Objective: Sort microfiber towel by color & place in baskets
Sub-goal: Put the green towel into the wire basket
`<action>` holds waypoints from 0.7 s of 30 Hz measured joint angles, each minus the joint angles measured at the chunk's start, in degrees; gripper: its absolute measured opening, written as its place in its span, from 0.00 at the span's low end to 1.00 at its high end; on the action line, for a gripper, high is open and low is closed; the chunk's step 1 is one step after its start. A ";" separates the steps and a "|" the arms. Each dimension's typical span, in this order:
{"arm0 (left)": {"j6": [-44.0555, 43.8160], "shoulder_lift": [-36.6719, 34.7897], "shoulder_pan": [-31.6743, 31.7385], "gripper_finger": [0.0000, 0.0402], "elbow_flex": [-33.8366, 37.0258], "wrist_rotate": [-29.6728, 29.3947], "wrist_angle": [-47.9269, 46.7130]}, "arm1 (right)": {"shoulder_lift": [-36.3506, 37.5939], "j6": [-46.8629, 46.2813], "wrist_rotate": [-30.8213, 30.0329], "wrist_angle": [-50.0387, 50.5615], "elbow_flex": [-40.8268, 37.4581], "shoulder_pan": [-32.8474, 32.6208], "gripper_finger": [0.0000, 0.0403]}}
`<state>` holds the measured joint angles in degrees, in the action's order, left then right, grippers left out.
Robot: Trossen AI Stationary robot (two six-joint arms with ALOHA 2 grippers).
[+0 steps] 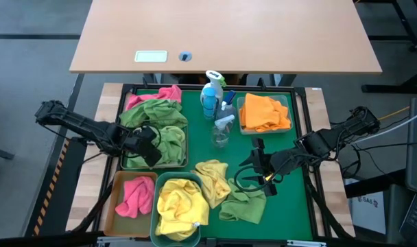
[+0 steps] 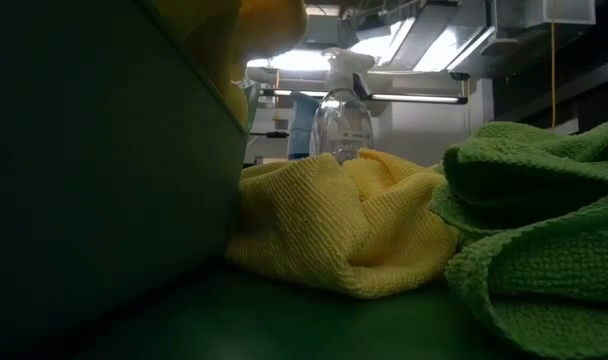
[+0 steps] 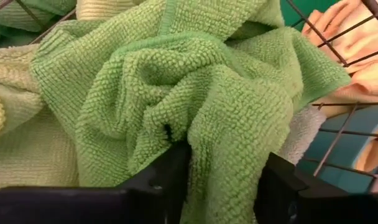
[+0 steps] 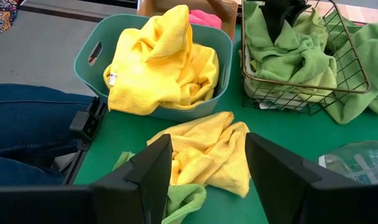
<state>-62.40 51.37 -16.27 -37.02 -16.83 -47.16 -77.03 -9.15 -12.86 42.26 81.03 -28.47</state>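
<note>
left gripper (image 1: 148, 145) sits over the wire-mesh basket (image 1: 183, 156), fingers parted around a green towel (image 3: 195, 93), so I'd open wider, lift straight; right gripper (image 1: 258, 173) open.

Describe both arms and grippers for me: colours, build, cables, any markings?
Both arms are dark, jointed links with black cabling along them. Left gripper and right gripper have two broad, flat black fingers. A small yellow-orange spot shows near the right gripper. No other markings visible.

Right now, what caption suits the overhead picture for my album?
Left gripper drops a green towel into the wire-mesh basket; the open right gripper waits.
</note>
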 joint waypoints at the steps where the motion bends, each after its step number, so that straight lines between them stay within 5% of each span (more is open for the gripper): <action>1: 0.31 0.00 0.00 0.36 -0.37 0.06 -0.13 | 0.00 0.00 0.01 0.00 0.00 0.00 0.51; 21: 13.51 -0.02 3.34 0.37 -13.86 0.45 -0.42 | -0.02 0.02 0.25 0.00 0.00 0.00 0.51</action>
<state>-48.88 51.35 -12.93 -50.88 -16.38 -47.58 -77.06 -9.13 -12.60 42.26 81.03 -28.47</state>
